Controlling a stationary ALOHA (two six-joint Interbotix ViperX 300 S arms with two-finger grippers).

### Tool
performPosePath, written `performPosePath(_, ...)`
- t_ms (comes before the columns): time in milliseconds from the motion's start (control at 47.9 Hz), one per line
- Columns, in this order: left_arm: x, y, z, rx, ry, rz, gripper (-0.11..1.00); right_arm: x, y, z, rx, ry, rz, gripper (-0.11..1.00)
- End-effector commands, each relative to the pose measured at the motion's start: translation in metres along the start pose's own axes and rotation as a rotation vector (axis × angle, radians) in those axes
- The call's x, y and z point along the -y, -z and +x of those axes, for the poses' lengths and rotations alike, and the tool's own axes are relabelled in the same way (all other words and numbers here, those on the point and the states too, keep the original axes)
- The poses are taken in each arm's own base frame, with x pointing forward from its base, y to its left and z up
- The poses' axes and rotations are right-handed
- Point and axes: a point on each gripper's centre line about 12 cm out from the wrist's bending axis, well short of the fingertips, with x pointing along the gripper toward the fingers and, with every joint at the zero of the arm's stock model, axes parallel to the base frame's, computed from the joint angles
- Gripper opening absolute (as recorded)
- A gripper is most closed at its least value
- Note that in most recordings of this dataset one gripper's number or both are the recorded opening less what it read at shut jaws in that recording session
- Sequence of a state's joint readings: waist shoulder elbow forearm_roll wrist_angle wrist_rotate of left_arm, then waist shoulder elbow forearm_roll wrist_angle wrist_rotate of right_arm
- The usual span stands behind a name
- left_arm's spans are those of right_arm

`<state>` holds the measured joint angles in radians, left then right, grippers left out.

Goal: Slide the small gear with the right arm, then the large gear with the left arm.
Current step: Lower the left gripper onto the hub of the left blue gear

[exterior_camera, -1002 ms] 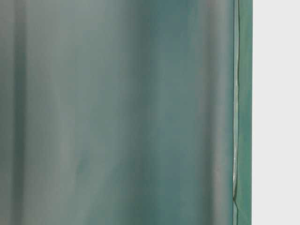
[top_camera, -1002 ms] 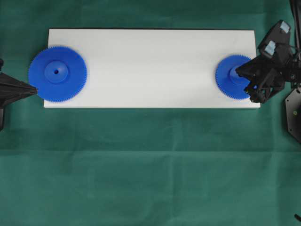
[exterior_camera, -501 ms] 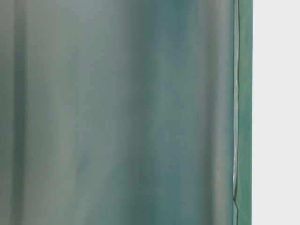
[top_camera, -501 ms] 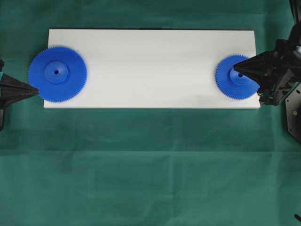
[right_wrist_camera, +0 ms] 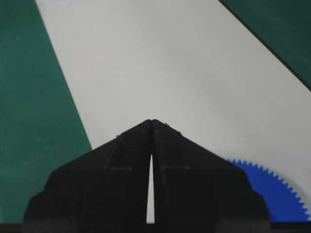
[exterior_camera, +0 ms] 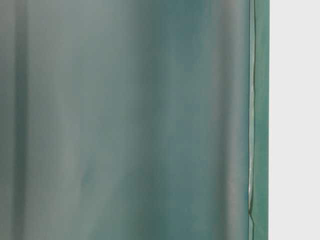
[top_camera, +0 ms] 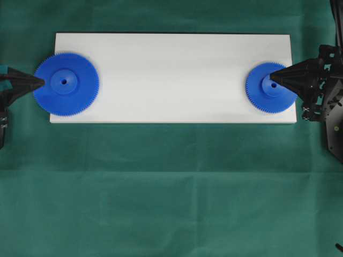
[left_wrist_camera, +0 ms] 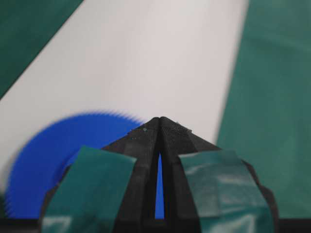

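Item 1, small gear [top_camera: 269, 88]: lies flat on the white board [top_camera: 171, 75] at its right end, hub up, outer teeth just past the board's right edge. A disc has no long axis; its centre hole faces straight up.

Item 2, right arm's fingers [top_camera: 273, 78]: pressed together into one wedge, holding nothing, as your right wrist view confirms with only a hairline slit between them [right_wrist_camera: 151, 122]. The tip sits over the gear's hub, on its far side; whether it touches cannot be told from above. The wedge points along the board's length toward the left end. Your push direction, judged from this, is straight down the board, gear ahead of the tip.

Item 3, large gear [top_camera: 66, 84]: flat at the board's left end, hub up, its outer teeth overhanging the left edge onto the green cloth [top_camera: 171, 193]. Well apart from the small gear, with bare board between.

Item 4, left arm's fingers [top_camera: 42, 82]: likewise closed to a point, empty; the left wrist view shows them meeting at the tip [left_wrist_camera: 160, 121]. The tip is over the gear's outer rim, aimed at the hub and the right end.

Each arm is nearest its own gear; by the task order you move the right one first
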<state>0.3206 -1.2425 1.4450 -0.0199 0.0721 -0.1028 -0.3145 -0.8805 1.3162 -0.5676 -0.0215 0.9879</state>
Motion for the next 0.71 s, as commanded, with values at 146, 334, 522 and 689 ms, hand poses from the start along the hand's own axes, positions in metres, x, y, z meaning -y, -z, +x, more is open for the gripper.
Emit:
performPosePath(146, -0.005, -0.006, 0.002, -0.014, -0.038, -0.012, 0.00, -0.003, -0.005, 0.002, 0.008, -0.008, -0.006, 0.51)
performPosePath(334, -0.005, -0.003, 0.008, -0.067, -0.045, -0.013, 0.00, -0.002, -0.005, 0.002, 0.006, -0.006, -0.009, 0.51)
performPosePath(522, -0.006, 0.001, 0.020, -0.152, -0.055, -0.015, 0.00, -0.002, -0.004, 0.003, 0.001, -0.005, -0.007, 0.51)
performPosePath(689, -0.007, 0.007, 0.029, -0.223, -0.063, -0.013, 0.00, -0.001, -0.002, 0.003, -0.001, -0.003, -0.005, 0.51)
